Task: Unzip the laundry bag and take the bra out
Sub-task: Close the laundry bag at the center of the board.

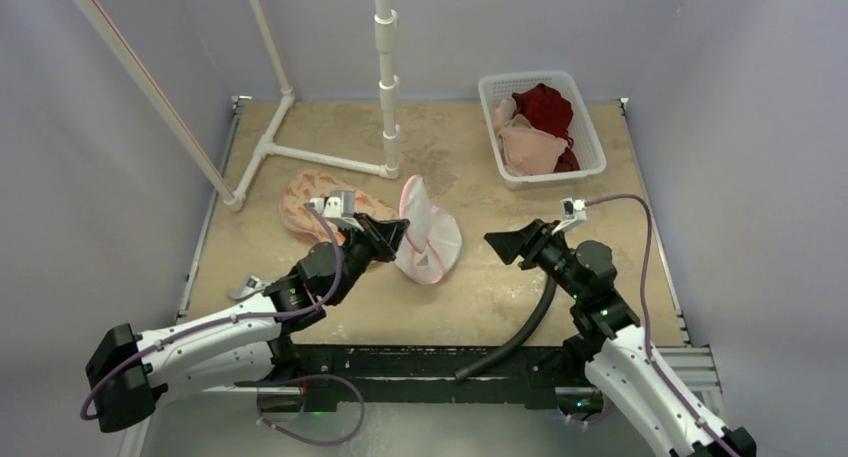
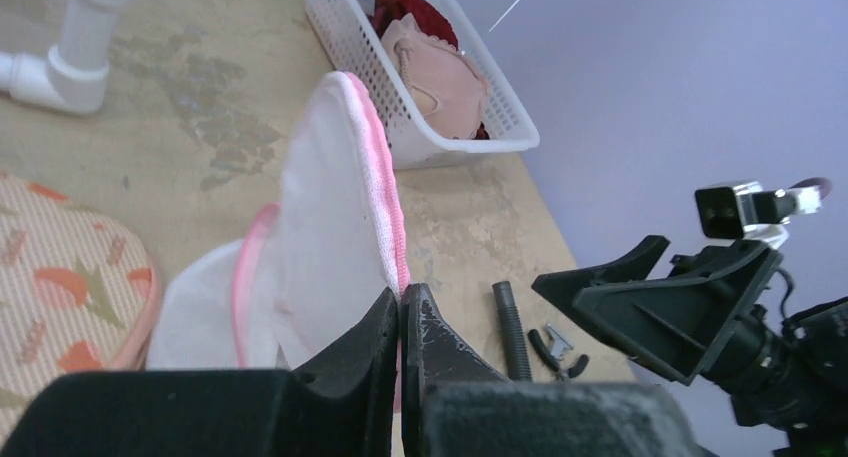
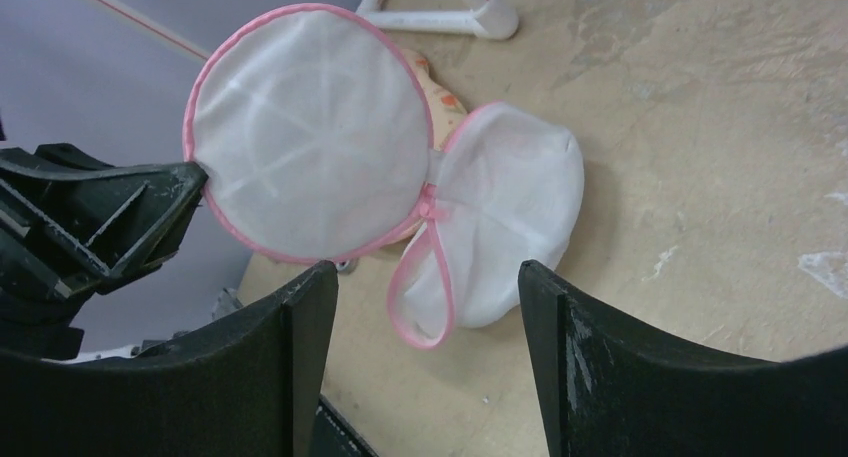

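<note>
Two arms reach in over the sandy table (image 1: 470, 167) from its near edge. The left claw (image 1: 398, 229) is squeezed fully shut, its two tips pinching the pink rim of the laundry bag (image 1: 432, 245) with no gap between them. The bag is a round white mesh pouch with pink trim, and it is unzipped. One half lies on the table near the middle, and the raised half (image 3: 310, 147) stands on edge like an opened lid, held up by that pinch. The halves meet at a strip of pink trim, where what looks like the zip pull (image 3: 428, 212) shows.

The right claw (image 1: 498, 241) hangs just right of the bag and apart from it, jaws spread wide and holding nothing. Its own camera looks at the raised half between the two black fingers (image 3: 300, 367).

Right beside the bag on its left, seemingly touching it, lies a padded item (image 1: 310, 199) in peach fabric with orange prints. It is flat on the table and outside the pouch. I cannot tell whether anything sits inside the lower half.

At the far right stands a white plastic basket (image 1: 556, 180) with a dark red garment (image 1: 545, 105) and a beige bra (image 1: 530, 147) in it. A white pipe frame (image 1: 388, 87) rises at the back. A black hose (image 1: 520, 327) curves beside the right arm, with small pliers (image 2: 555, 349) lying near it.
</note>
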